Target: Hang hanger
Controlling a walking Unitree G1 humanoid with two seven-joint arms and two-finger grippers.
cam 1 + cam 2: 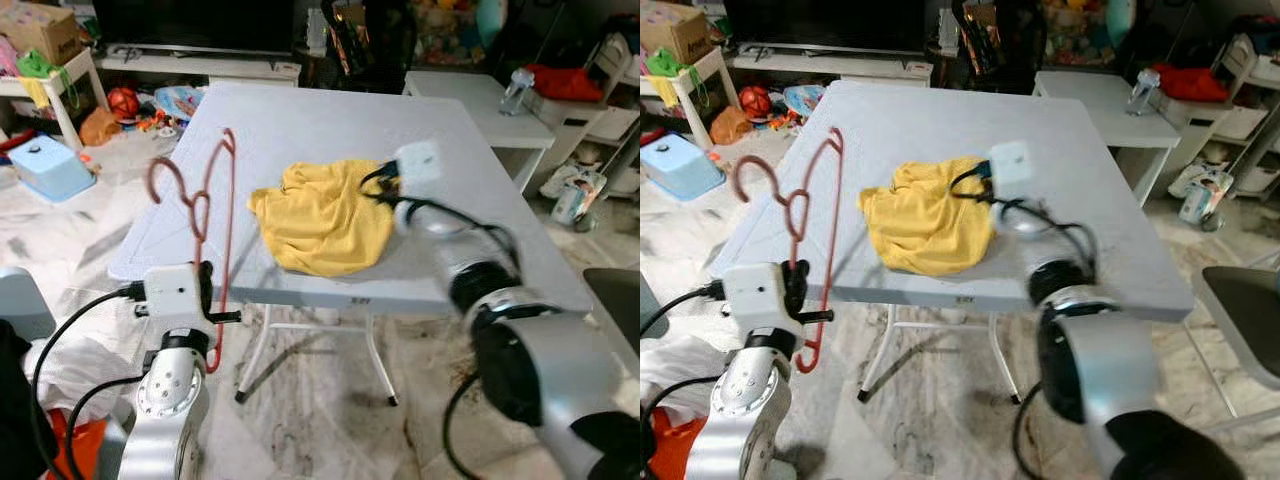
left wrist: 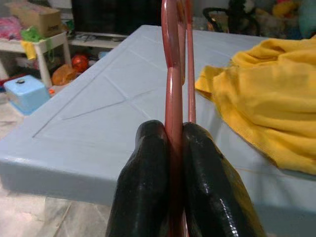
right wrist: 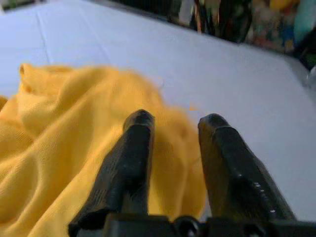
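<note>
head: my left gripper (image 1: 205, 285) holds red hanger (image 1: 212, 215) upright off table (image 1: 300, 120) edge, left of yellow shirt (image 1: 320, 215) | left wrist: fingers clamped on hanger | right wrist: my right gripper (image 3: 170, 123) parted over shirt

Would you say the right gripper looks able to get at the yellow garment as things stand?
Probably yes: the right gripper hangs open just above the yellow garment on the table, nothing between them.
</note>
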